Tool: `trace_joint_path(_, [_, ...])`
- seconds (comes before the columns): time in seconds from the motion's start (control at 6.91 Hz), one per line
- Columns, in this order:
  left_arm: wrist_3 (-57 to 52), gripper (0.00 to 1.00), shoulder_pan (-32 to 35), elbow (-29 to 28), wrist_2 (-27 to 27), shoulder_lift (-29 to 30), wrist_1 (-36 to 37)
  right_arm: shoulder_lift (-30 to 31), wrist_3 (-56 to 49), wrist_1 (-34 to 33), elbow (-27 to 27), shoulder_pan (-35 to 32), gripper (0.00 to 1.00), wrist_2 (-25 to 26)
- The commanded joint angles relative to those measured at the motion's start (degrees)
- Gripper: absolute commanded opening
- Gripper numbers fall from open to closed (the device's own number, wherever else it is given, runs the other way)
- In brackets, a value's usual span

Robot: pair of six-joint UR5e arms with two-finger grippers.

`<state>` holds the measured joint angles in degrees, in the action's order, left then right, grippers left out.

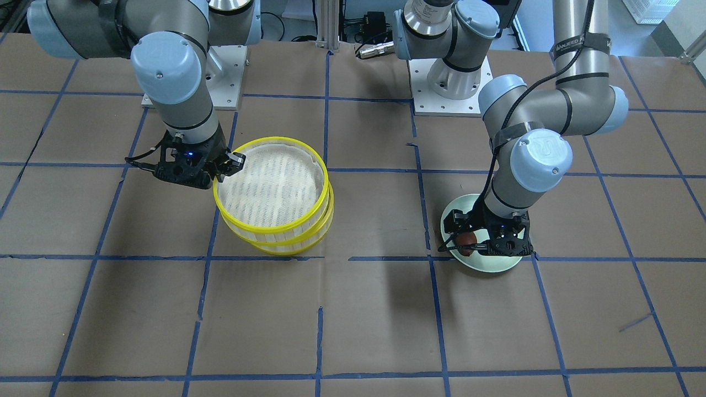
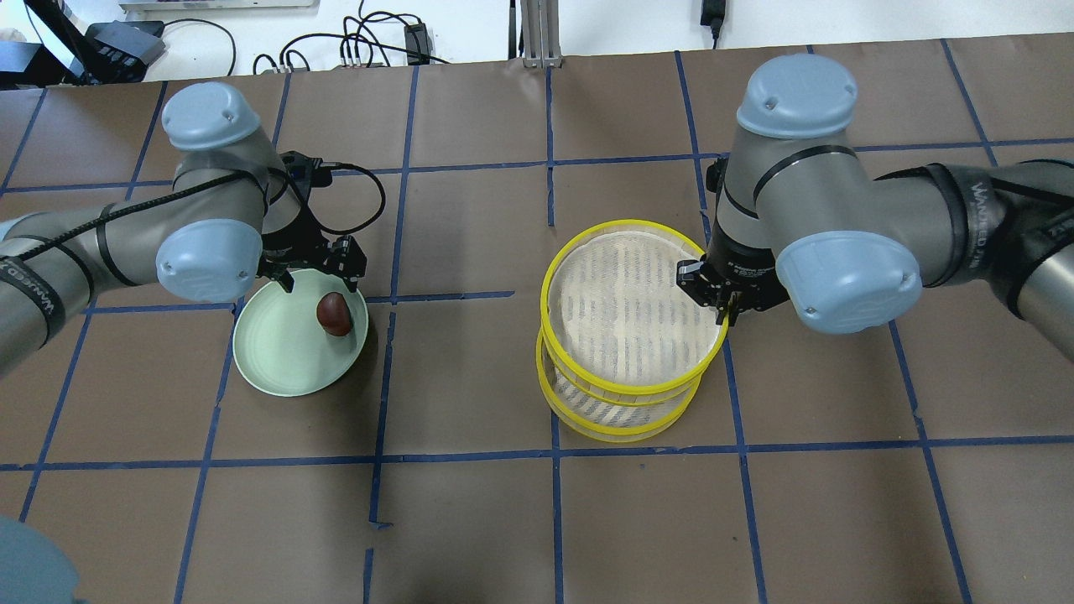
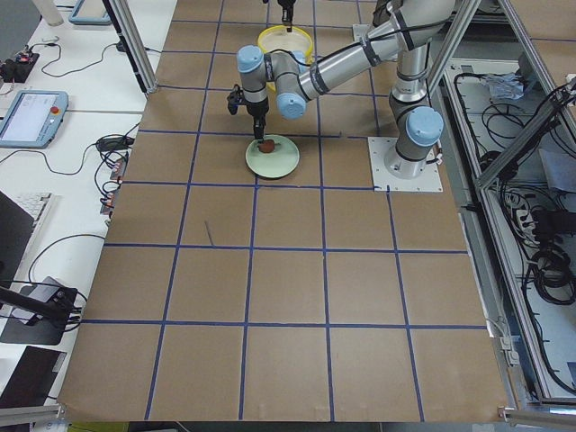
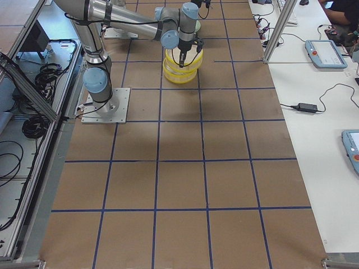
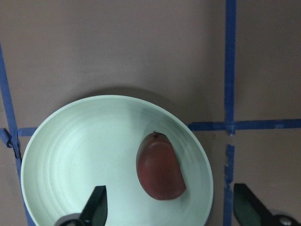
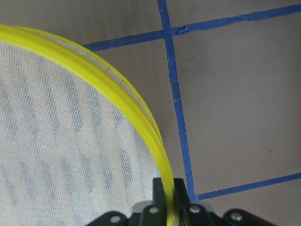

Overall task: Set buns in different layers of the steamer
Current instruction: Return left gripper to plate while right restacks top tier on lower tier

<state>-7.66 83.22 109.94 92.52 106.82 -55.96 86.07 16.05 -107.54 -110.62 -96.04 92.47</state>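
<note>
The pale green plate (image 2: 277,356) sits on the brown-papered table (image 2: 470,520) and holds a single dark reddish-brown bun (image 2: 334,314), which lies near the plate's edge. The left gripper (image 2: 321,278) hangs over that edge with its jaws spread wide. In the left wrist view one fingertip (image 5: 96,202) is above the plate and the other is out past the rim, with the bun between them and touched by neither.

Well apart from the plate, the two yellow-rimmed steamer trays are stacked. The upper tray (image 2: 629,310) sits skewed and tilted over the lower tray (image 2: 625,434), and its white mesh floor is bare. The upper tray hides most of the lower tray's inside. The right gripper (image 2: 722,310) is pinched closed on the upper tray's yellow rim, one finger inside the wall and one outside.
</note>
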Motion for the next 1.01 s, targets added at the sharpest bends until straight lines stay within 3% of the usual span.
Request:
trace_joint_path(0.0, [-0.2,0.93,-0.9,2.6,-0.2,1.3,4.5,-0.6,0.2,-0.7,-1.3,-0.6,0.05,0.3])
trace_joint_path(0.14, [-0.1,0.90,-0.9,3.5,-0.2,2.0,4.5,-1.0,0.2,-0.7,-1.3,-0.6,0.05,0.3])
trace_joint_path(0.87, [0.7,0.28,-0.9,4.1,0.6,2.2,2.3,-1.0,0.3,-0.8,-1.1,-0.7,0.05,0.3])
